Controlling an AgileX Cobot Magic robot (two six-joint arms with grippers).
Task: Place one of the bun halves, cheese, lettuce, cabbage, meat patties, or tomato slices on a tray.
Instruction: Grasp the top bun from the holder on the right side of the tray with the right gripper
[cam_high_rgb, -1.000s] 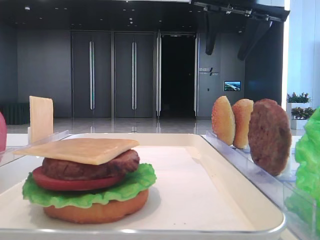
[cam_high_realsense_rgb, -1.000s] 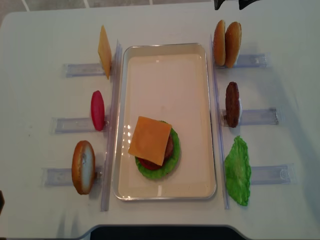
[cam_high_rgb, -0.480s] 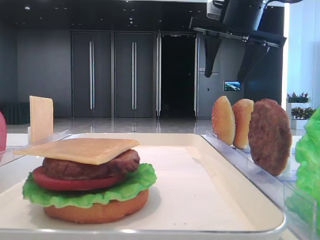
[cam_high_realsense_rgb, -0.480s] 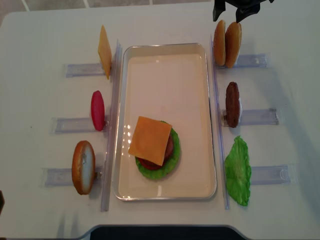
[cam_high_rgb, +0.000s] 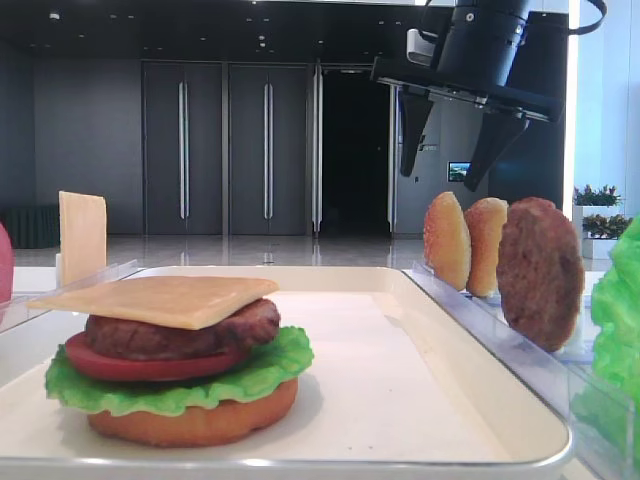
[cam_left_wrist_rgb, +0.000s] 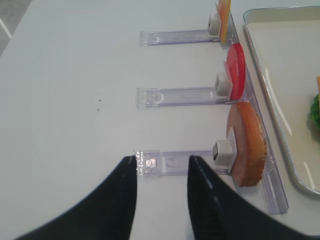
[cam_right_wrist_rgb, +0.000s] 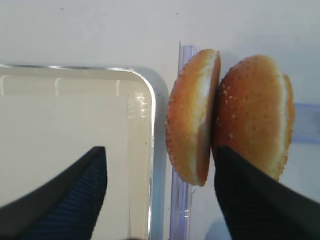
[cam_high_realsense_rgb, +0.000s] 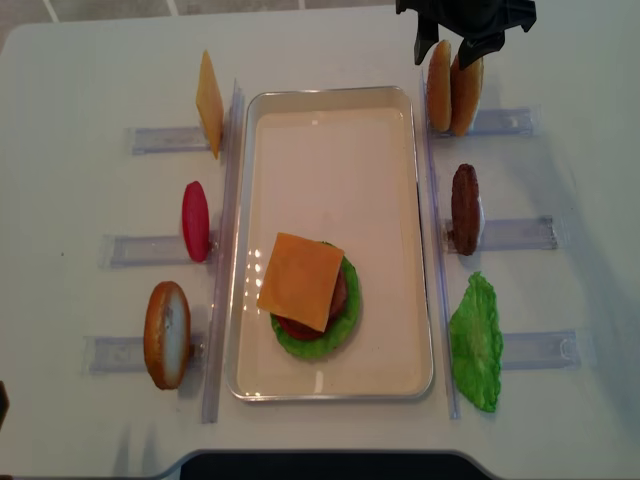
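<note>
Hovering: my right gripper (cam_high_realsense_rgb: 446, 52) hangs above the two bun halves (cam_high_realsense_rgb: 452, 87) that stand on edge in a clear rack (cam_high_realsense_rgb: 500, 122) at the far right of the table (cam_high_realsense_rgb: 80, 190).
Right fingers: spread wide, holding nothing; in my right wrist view one dark finger (cam_right_wrist_rgb: 250, 200) overlaps the outer bun, the other sits over the tray corner, the inner bun (cam_right_wrist_rgb: 192, 117) between them.
Left gripper (cam_left_wrist_rgb: 161, 192): well above the table, off to the left of the front left rack, jaws apart, nothing between them.
Tray (cam_high_realsense_rgb: 400, 200): white, in the middle, carrying a stack of bun base, lettuce (cam_high_realsense_rgb: 345, 320), tomato, patty and a cheese slice (cam_high_realsense_rgb: 300, 280) on top.
Right racks: one meat patty (cam_high_realsense_rgb: 464, 208) upright, a lettuce leaf (cam_high_realsense_rgb: 475, 345) nearer the front.
Left racks: cheese (cam_high_realsense_rgb: 208, 103) on edge, a tomato slice (cam_high_realsense_rgb: 195, 220), another bun (cam_high_realsense_rgb: 166, 333).
</note>
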